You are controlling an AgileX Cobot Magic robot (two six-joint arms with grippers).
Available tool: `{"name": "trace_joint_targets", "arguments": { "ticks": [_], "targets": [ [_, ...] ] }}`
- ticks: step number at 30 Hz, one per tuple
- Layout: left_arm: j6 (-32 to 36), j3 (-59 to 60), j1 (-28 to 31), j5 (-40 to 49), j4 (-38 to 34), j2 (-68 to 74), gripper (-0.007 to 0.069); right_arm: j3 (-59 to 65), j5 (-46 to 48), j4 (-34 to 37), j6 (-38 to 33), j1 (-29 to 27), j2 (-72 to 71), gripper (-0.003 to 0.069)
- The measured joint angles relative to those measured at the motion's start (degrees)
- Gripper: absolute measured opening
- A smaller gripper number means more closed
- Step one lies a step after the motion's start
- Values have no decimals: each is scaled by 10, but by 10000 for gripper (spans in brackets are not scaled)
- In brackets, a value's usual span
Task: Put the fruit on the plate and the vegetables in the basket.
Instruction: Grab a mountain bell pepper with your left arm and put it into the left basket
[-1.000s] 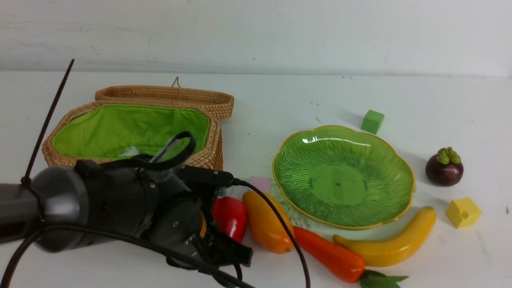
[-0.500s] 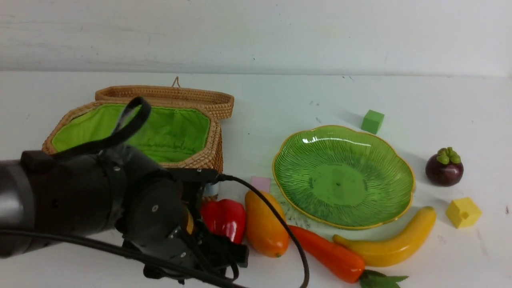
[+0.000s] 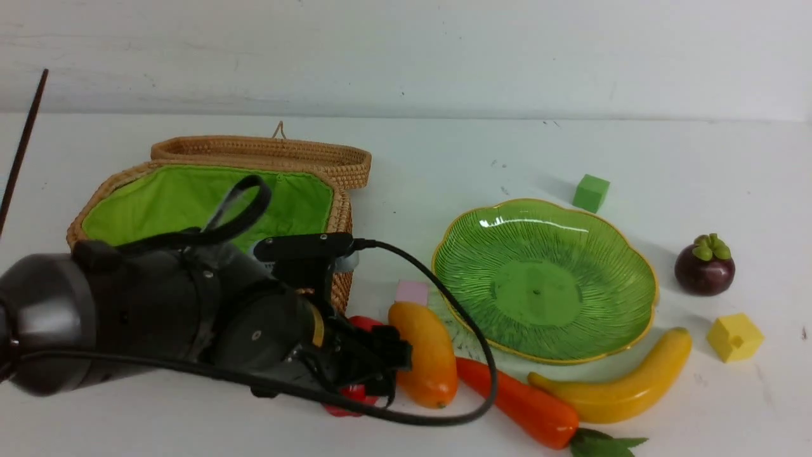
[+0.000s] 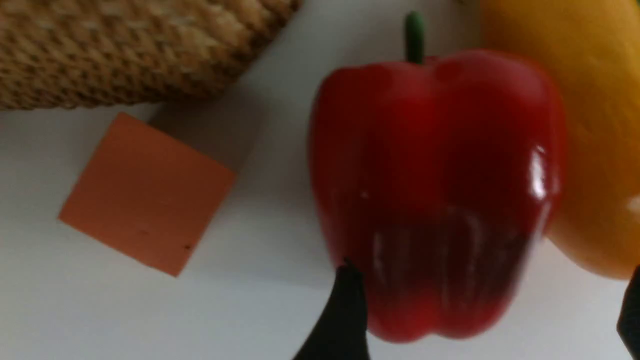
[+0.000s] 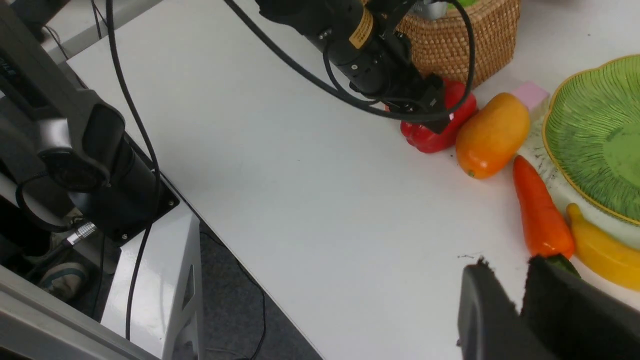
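L gripper [image 3: 384, 368] low over white table [image 3: 634, 158], fingers spread wide, nothing gripped. Right betw. its fingers: shiny red toy bell pepper [image 4: 435, 175], lying on table, green stem pointing away from gripper. Just beside pepper, on gripper's right: orange-yellow oblong toy mango [image 3: 425, 355]. Further right of gripper: tapered orange toy carrot w/ green leaves [image 3: 517, 403], then curved yellow toy banana [image 3: 625, 387] and wide ribbed green plate w/ thin yellow rim [image 3: 545, 285]. Way off to gripper's right: round dark purple toy mangosteen w/ green cap [image 3: 704, 266]. Just beside gripper, on side away from robot: tan woven wicker basket w/ bright green lining [image 3: 339, 222], lid open. Near pepper, by basket wall: orange foam cube [image 4: 147, 192]. Small pink foam cube [image 3: 412, 292] just past mango. R gripper [image 5: 522, 300] high above table, well apart from L gripper, fingers almost together, holding nothing.
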Motion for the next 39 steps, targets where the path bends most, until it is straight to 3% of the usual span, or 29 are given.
{"name": "trace_joint_targets", "arguments": {
  "ticks": [15,26,39],
  "targets": [
    [-4,0,6,-49,12,53,657,1,-4,1,0,0,0,129],
    [-4,0,6,-73,16,53,538,17,-11,15,0,0,0,129],
    [-5,0,6,-86,28,69,524,17,-15,19,-1,0,0,129]
  ]
}}
